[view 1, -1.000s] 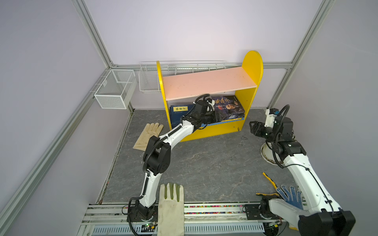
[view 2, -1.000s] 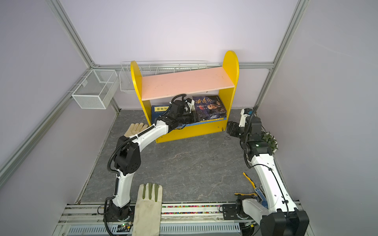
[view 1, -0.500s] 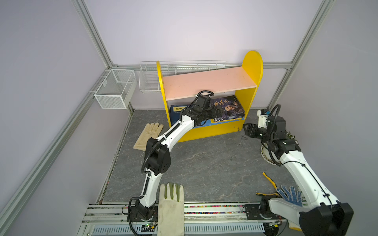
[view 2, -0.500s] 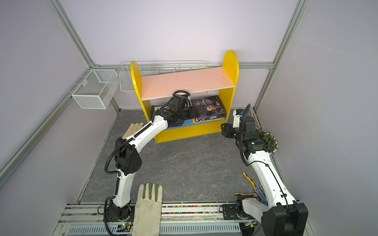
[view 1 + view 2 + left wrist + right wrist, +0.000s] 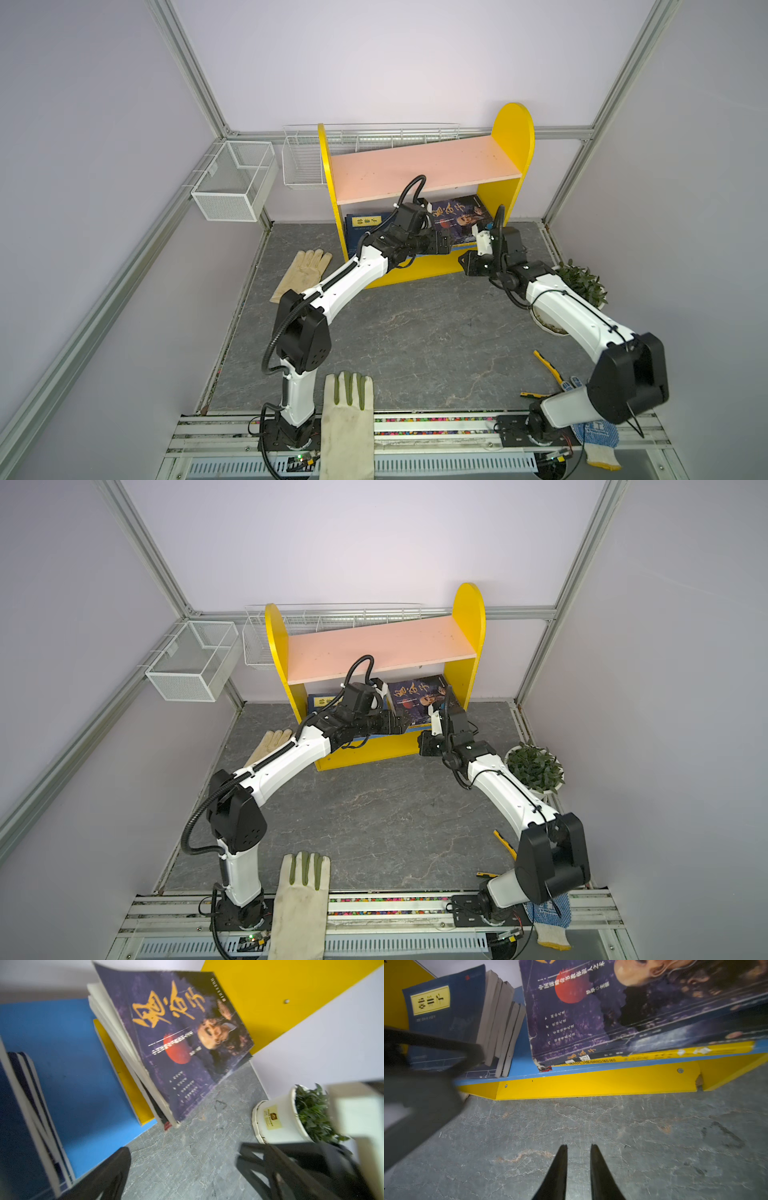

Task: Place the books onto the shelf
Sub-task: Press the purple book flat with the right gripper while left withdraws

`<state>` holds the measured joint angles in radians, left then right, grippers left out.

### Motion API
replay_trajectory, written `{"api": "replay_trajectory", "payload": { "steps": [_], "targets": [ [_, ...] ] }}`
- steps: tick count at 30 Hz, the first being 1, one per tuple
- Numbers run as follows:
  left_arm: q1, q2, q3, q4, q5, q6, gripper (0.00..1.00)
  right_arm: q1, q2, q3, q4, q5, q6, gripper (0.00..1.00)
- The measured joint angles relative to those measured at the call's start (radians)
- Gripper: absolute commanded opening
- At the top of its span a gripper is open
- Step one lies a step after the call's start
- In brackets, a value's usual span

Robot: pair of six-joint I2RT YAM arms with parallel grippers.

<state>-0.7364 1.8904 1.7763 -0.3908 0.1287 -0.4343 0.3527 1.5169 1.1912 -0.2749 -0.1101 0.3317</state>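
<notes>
Evidently the books (image 5: 571, 1014) rest on the shelf (image 5: 424, 166), so left gripper (image 5: 182, 1150) gapes empty, right gripper (image 5: 578, 1146) nearly pinched together (also empty).

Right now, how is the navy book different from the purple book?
The navy book has a dark cover with one yellow label; the purple book shows gold letters, a red circle and a face. The navy book is at the left end of the shelf in both top views, the purple book at its right end, slanted on a pile. Both sit on the blue lower board.
</notes>
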Motion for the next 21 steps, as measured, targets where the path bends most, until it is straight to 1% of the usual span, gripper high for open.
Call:
{"api": "replay_trajectory", "payload": {
  "steps": [5, 8, 11, 14, 18, 21],
  "targets": [
    [-0.001, -0.184, -0.201, 0.141, 0.002, 0.048, 1.0, 0.008, 0.117, 0.079, 0.029, -0.011, 0.028, 0.22],
    [-0.004, -0.275, -0.349, 0.201, -0.052, 0.054, 1.0, 0.01, 0.154, 0.122, 0.032, -0.013, 0.035, 0.22],
    [-0.007, -0.378, -0.528, 0.234, -0.185, 0.034, 1.0, 0.011, 0.18, 0.159, 0.035, -0.014, 0.036, 0.22],
    [0.019, -0.485, -0.668, 0.221, -0.341, -0.039, 1.0, 0.011, 0.204, 0.193, 0.036, -0.015, 0.038, 0.22],
    [0.114, -0.605, -0.722, 0.159, -0.539, -0.161, 1.0, 0.011, 0.237, 0.225, 0.037, -0.022, 0.042, 0.22],
    [0.155, -0.694, -0.741, 0.13, -0.667, -0.214, 1.0, 0.011, 0.252, 0.23, 0.035, -0.027, 0.047, 0.22]
  ]
}}
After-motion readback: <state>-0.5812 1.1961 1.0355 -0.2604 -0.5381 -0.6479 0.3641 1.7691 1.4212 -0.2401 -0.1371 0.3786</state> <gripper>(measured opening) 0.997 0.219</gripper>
